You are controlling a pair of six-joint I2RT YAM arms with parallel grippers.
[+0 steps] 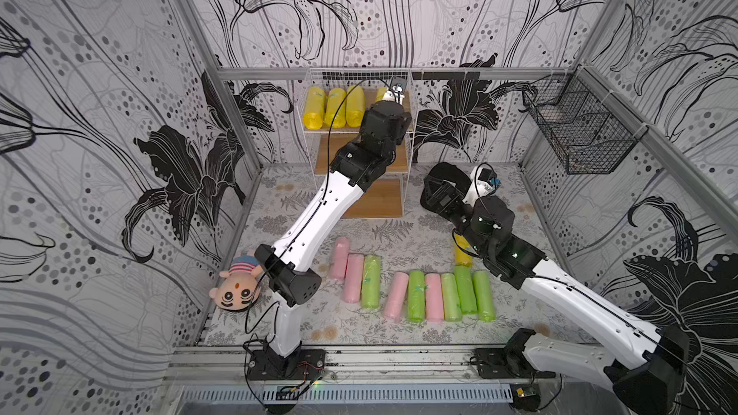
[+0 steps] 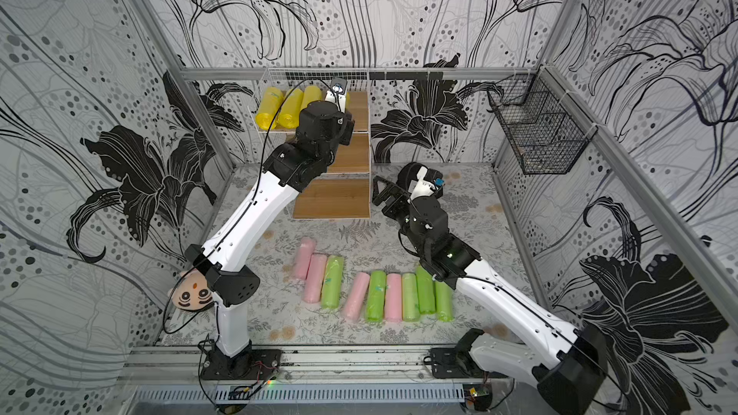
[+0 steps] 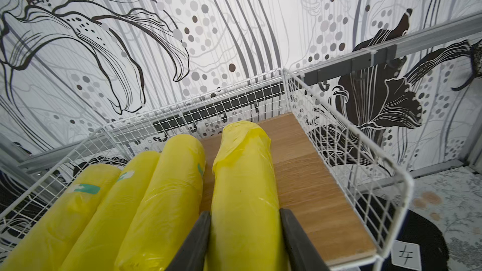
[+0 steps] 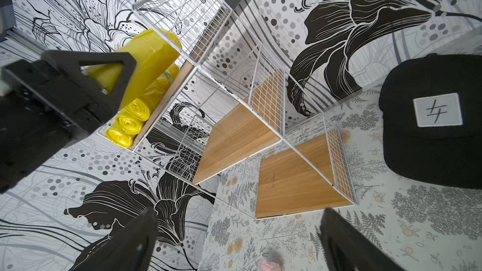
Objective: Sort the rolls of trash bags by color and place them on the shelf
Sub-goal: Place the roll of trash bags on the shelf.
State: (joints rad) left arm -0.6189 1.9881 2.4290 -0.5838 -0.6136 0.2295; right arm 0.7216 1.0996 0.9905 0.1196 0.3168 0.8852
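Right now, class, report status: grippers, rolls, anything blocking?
Left gripper shut on yellow roll, over shelf top board, beside three placed rolls. Right gripper open, empty. Black cap beside shelf.

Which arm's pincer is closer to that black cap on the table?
Right. The right pincer hangs open just beside the black cap; the left pincer is away at the shelf, gripping a yellow roll.
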